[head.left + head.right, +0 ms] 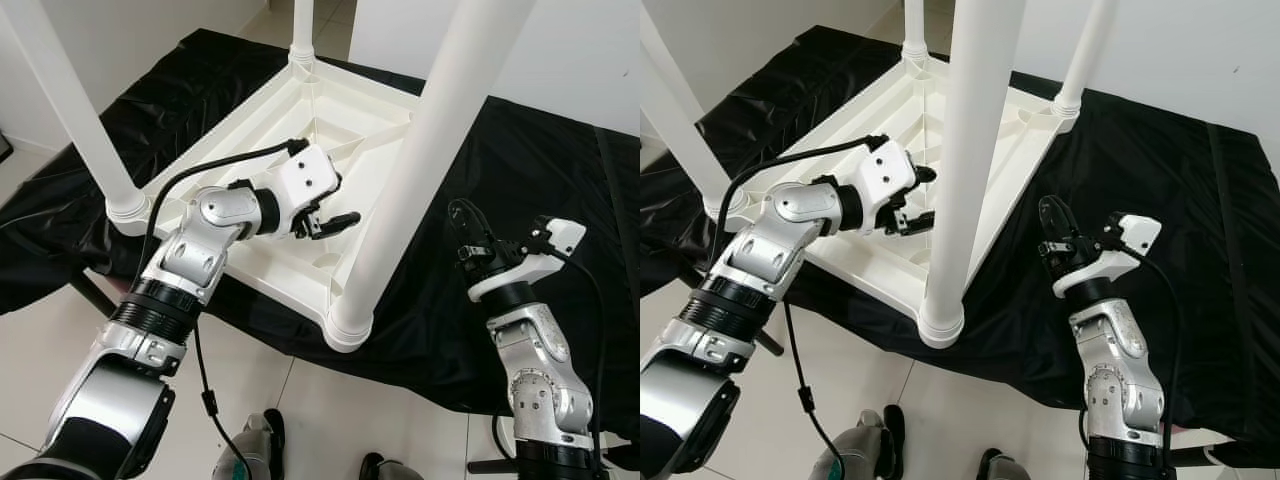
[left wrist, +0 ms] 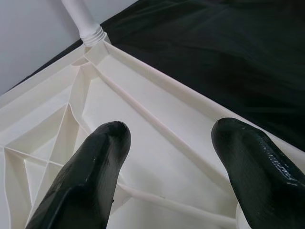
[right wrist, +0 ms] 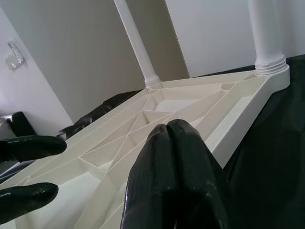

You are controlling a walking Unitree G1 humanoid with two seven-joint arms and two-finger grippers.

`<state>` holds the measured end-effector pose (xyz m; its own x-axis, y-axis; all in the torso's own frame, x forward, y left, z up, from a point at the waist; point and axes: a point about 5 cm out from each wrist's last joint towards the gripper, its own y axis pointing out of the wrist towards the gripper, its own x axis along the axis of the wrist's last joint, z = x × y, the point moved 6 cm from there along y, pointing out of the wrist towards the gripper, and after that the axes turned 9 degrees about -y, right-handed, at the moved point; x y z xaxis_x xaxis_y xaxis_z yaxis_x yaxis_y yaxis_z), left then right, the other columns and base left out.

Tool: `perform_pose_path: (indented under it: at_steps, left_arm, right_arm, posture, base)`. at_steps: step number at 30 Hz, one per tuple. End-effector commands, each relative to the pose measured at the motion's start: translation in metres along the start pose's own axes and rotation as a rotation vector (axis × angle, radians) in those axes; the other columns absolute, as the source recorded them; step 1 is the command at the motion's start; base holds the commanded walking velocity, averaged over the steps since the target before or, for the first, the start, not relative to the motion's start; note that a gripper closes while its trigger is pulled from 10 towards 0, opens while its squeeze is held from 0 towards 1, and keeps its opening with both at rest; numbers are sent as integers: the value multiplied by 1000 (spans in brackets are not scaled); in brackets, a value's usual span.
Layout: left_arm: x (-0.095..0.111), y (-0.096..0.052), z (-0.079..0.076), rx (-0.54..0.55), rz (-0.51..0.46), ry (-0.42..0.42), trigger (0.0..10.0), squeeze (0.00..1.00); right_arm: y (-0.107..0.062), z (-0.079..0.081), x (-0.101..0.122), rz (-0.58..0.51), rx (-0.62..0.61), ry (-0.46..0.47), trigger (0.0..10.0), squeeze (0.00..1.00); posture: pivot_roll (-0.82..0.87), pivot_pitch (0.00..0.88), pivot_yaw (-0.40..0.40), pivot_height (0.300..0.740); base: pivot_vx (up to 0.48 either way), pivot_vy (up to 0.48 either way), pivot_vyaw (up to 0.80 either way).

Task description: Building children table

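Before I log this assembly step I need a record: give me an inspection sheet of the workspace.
Surface: black cloth over a low platform.
Job's things: white table upside down, four legs standing in the corner sockets.
Clutter: nothing seen.
End effectors: left end effector open over the table's ribbed underside; right end effector shut, over the cloth beside the table.
Cables: black cable looping along the left arm.
Surroundings: white walls, tiled floor.

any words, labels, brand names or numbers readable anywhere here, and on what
None can be read.
The upturned white table and its legs are plain plastic with no print.
The black sheet under it is unmarked.
The left gripper and right gripper housings show only small dark holes, no lettering.
A small wall fitting in the right wrist view is too small to tell.
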<state>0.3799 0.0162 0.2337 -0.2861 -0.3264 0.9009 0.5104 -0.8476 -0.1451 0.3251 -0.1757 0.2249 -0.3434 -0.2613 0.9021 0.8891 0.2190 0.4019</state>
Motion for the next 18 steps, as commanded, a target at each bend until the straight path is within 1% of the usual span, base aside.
perform_pose_path:
  at_steps: [1, 18]
  left_arm:
    - [-1, 0, 11, 86, 4, -3, 10000, 0]
    - [-1, 1, 11, 84, 8, -1, 10000, 0]
  right_arm:
    - [0, -1, -2, 3, 1, 12, 10000, 0]
    - [0, 0, -1, 2, 3, 10, 10000, 0]
  posture:
    - [120, 183, 4, 740]
    - [121, 193, 4, 740]
  base:
    - [0, 0, 0]
    - [0, 0, 0]
